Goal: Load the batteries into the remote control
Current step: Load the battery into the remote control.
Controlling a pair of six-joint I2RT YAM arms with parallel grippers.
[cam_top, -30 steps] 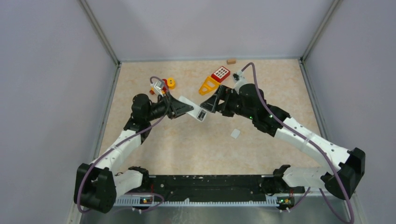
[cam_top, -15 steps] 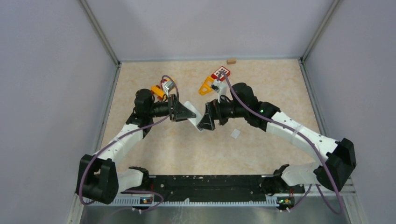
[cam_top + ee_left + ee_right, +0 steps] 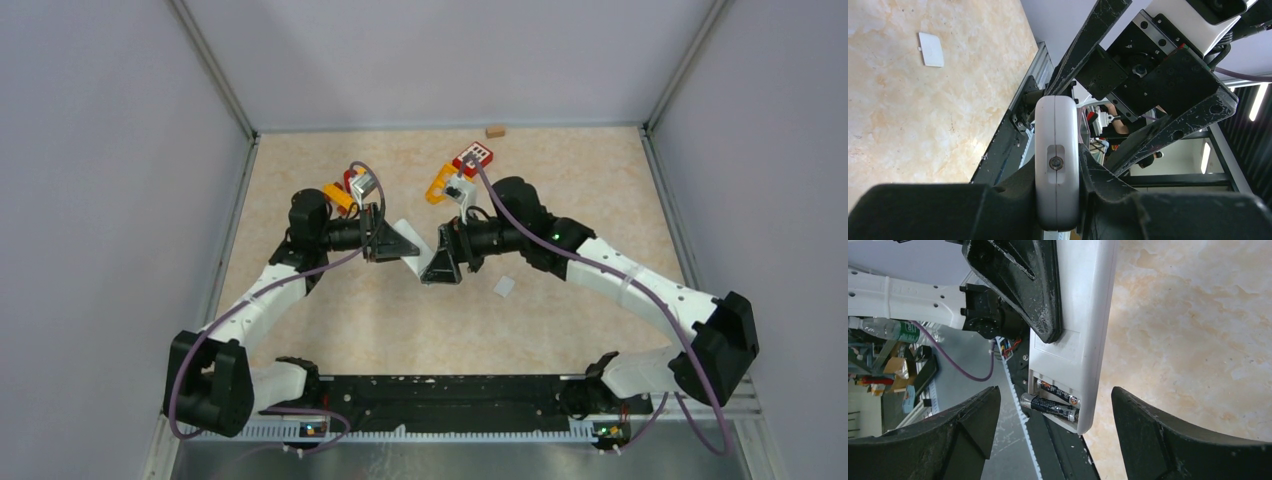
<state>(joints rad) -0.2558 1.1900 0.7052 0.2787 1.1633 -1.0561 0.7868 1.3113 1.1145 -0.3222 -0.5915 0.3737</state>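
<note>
where we look down from above, our left arm [image 3: 270, 290] and right arm [image 3: 620, 280] bend inward and meet mid-table, the left gripper [image 3: 405, 243] clamped on the white remote [image 3: 412, 264], the right gripper [image 3: 440, 262] at its free end. from the left wrist, we see the remote edge-on in that grip, a white cover [image 3: 931, 49] lying on the table [image 3: 898, 125]. from the right wrist, the jaws stand wide apart, flanking the remote's open end, where two dark batteries [image 3: 1050, 407] lie.

remote [image 3: 1087, 305]: white, aloft, back open | batteries [image 3: 1052, 407]: two dark, one inside, one sticking out
</note>
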